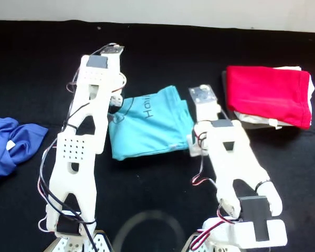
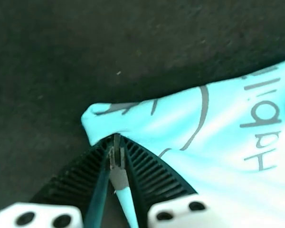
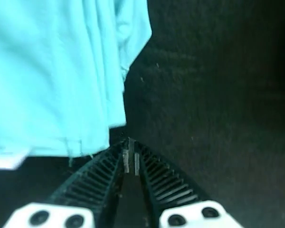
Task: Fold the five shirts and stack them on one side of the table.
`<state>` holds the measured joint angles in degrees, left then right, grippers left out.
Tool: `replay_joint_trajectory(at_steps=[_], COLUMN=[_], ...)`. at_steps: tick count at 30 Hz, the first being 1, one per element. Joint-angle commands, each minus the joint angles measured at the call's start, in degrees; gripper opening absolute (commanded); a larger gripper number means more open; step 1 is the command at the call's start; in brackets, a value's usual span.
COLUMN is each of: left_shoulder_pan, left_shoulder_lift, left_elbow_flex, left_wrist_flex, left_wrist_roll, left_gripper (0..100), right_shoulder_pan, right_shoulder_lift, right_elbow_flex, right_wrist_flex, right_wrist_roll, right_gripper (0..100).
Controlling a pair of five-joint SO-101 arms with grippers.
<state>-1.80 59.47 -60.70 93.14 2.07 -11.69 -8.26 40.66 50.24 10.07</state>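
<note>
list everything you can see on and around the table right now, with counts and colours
turquoise shirt: one, turquoise with grey print, folded, middle of the table between the two arms
red shirt: one, red, folded, top of the stack at the right side
white shirt: one, white, under the red shirt, edges showing
blue shirt: one, blue, crumpled, at the left edge
table: one, black surface
left gripper: one, white with black fingers, shut on a corner of the turquoise shirt
right gripper: one, white with black fingers, shut, beside the turquoise shirt's opposite edge
</note>
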Motion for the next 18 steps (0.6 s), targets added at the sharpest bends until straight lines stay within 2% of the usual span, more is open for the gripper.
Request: replay_joint_trajectory(at_steps=[1, 5, 8, 13, 18], left_shoulder_pan=[-0.6, 0.4, 1.4, 2.0, 2.6], left_shoulder_lift=[-2.6, -2.3, -2.3, -1.1, 4.9], left_elbow_flex=[-7.0, -13.1, -13.5, -13.3, -15.2], left_wrist_flex=[3.1, 6.2, 7.5, 5.0, 1.6], left_wrist_roll=[-0.4, -0.4, -0.4, -0.4, -0.4], left_gripper=[1, 1, 1, 1, 1], right_shoulder_pan=[-0.1, -1.4, -1.4, -5.0, -10.8], right_shoulder_lift=[-9.9, -18.9, -18.2, -0.9, 21.3], right_elbow_flex=[-1.6, -5.3, -13.1, -30.0, -48.4], right_wrist_flex=[2.0, 3.9, 3.9, 3.1, 7.2], right_wrist_roll=[0.7, 0.5, -0.4, -5.3, -8.2], right_gripper=[0.5, 0.5, 0.5, 0.5, 0.5])
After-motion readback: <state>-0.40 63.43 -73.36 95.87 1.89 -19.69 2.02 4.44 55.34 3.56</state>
